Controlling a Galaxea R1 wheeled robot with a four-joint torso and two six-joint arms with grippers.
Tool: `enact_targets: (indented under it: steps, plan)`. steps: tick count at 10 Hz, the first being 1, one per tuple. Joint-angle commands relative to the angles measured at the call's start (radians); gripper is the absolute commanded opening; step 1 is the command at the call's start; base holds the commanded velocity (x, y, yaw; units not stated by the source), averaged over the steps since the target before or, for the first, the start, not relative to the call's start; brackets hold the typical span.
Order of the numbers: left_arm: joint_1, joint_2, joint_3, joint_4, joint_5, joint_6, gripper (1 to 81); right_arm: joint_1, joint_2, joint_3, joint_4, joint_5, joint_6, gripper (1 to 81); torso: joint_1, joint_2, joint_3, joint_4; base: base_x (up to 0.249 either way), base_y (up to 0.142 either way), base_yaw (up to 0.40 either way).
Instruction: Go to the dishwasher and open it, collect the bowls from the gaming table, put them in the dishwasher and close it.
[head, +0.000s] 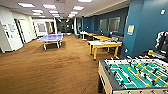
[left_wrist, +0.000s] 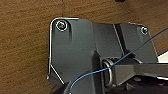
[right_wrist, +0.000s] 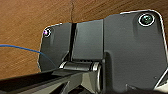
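Nearest the head camera stands a foosball table (head: 133, 75), its green field crossed by rods, at the lower right; brown carpet (head: 50, 67) spreads over the wide room beyond it; further on, against a dark blue wall (head: 147, 22), is the gaming table (head: 104, 44), long, white-topped with a yellow edge band and yellow legs, and small bright things lie on its top, too blurred to tell as bowls; more tables line the wall behind it; a blue ping-pong table (head: 51, 38) sits across the room near the white wall on the left; a small stack of colourful objects (head: 150, 52) rests on a dark surface at the right edge; both wrist views look down on the carpet past the robot's dark plates, with a thin blue cable (left_wrist: 100, 71) crossing; whether either claw is spread or pressed together I cannot tell
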Motion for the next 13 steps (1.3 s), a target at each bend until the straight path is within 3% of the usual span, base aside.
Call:
enact_targets:
  steps: [1, 13]
  plan:
    - [-0.040, -0.009, -0.002, 0.001, 0.045, 0.003, 81.1, 0.049, 0.006, 0.009, -0.004, -0.042, -0.003, 81.1, 0.000, 0.000, 0.000, 0.000, 0.118, 0.000, 0.000]
    - [-0.040, -0.009, -0.005, 0.001, 0.045, 0.002, 81.1, 0.049, 0.006, 0.009, -0.004, -0.042, -0.003, 81.1, -0.001, 0.000, 0.000, 0.000, 0.116, 0.053, 0.000]
